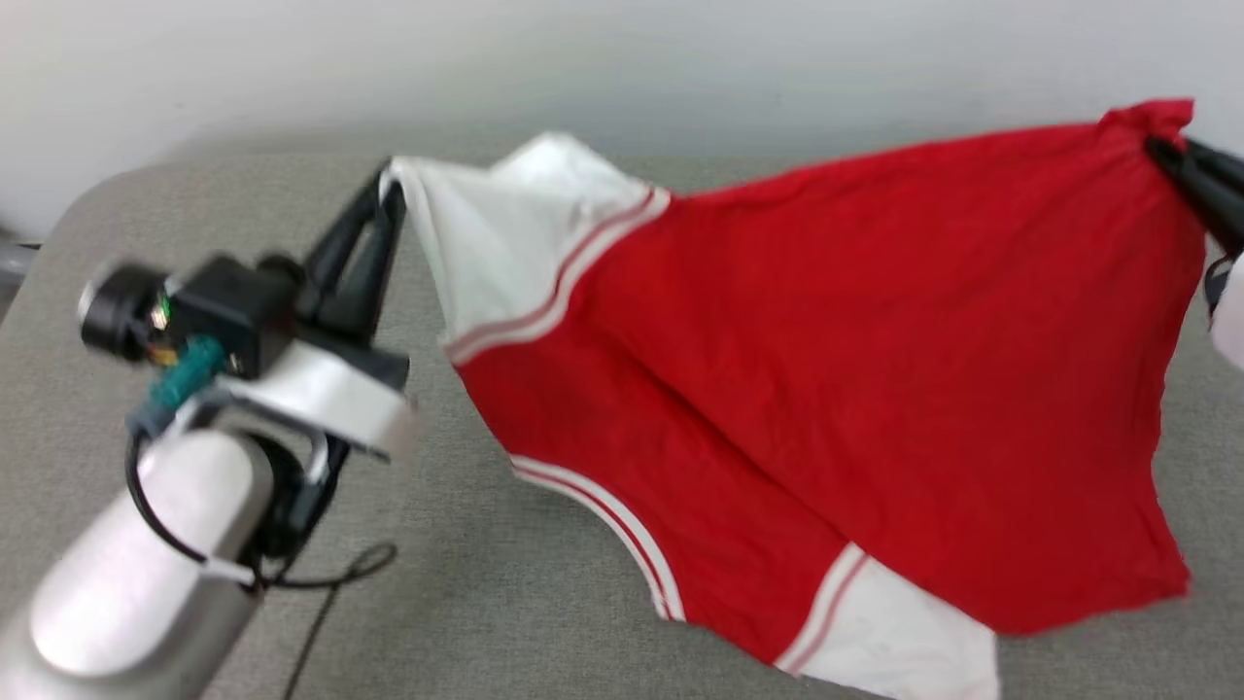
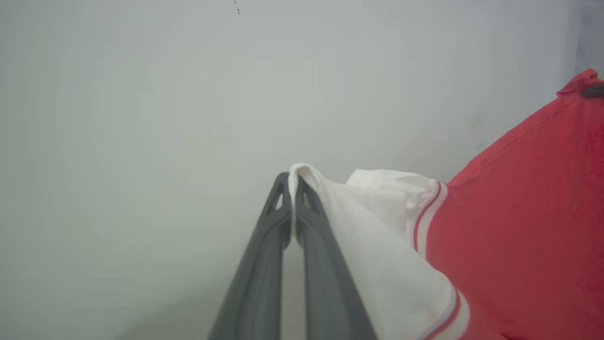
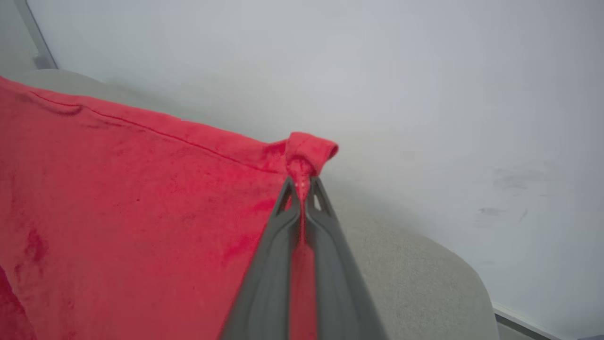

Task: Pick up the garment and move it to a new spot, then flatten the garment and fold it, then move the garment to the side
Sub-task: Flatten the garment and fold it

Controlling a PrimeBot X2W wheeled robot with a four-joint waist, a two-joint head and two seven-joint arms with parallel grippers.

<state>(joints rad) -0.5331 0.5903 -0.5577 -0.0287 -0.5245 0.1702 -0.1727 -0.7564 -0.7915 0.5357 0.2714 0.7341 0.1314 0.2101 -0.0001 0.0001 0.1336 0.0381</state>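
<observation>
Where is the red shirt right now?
In the head view the red shirt is spread over the grey surface, between the left claw pinching its white sleeve and the right claw pinching a red corner.

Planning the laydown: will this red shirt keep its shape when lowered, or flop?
Likely floppy: the garment sags between the left gripper and right gripper. Probably light, since two small pinches carry it. Its hanging lower edge may crumple on the grey surface first.

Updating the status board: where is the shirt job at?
Done: the garment is picked up, left hand shut on a white sleeve, right hand shut on a red corner. In hand: it hangs spread between them over the grey table. Left: laying down, flattening, folding, moving aside.
</observation>
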